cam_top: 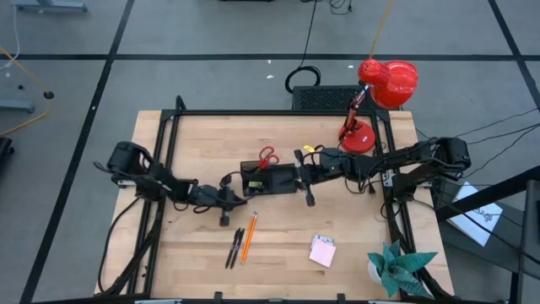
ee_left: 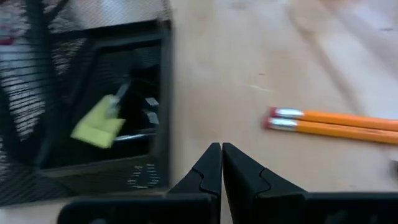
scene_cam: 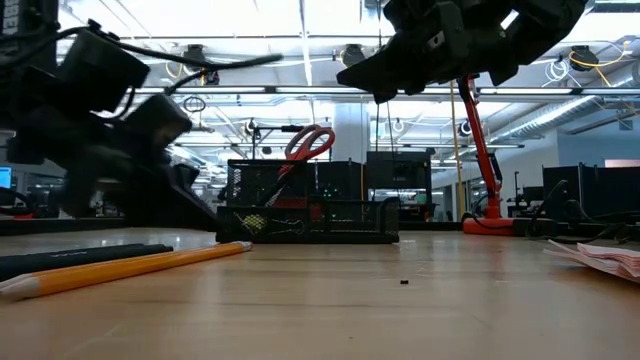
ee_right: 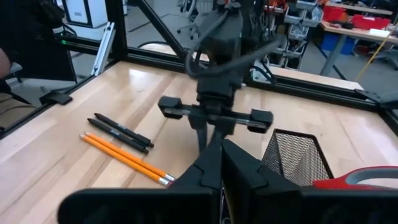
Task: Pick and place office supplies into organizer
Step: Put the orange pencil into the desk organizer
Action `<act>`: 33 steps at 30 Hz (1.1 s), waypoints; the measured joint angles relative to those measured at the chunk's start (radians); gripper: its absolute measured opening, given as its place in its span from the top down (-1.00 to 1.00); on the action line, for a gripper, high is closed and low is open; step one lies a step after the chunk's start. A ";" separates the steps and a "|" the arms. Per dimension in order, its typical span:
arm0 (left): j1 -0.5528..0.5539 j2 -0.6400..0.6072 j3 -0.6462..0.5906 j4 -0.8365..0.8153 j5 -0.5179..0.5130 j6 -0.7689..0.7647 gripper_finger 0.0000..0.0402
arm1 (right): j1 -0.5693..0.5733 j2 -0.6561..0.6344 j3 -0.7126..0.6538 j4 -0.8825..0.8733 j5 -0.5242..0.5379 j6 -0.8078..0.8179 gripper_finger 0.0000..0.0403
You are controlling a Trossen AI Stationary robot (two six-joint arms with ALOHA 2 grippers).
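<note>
Beside the organizer [cam_top: 268, 179], on its pencil side, our left gripper [cam_top: 226, 203] hangs pinched shut and empty; the right gripper [cam_top: 309, 188], at the organizer's opposite end, is likewise closed on nothing. With scissors [cam_top: 267, 156] and a yellow piece [ee_left: 99, 122] already inside, we should open the left fingers, drop toward the orange pencils [cam_top: 247, 239] lying near the organizer, and grasp mid-shaft. Black pens [cam_top: 234, 247] close beside them may crowd the pinch; the pink pad [cam_top: 322, 251] and red lamp [cam_top: 384, 89] sit well clear.

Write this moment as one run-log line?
left gripper: shut, empty, beside organizer | right gripper: shut, empty | scissors: in organizer | pencils: on table
</note>
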 joint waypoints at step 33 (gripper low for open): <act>-0.017 -0.123 -0.042 -0.002 0.102 0.152 0.89 | 0.176 0.012 0.026 -0.082 0.238 -0.174 0.96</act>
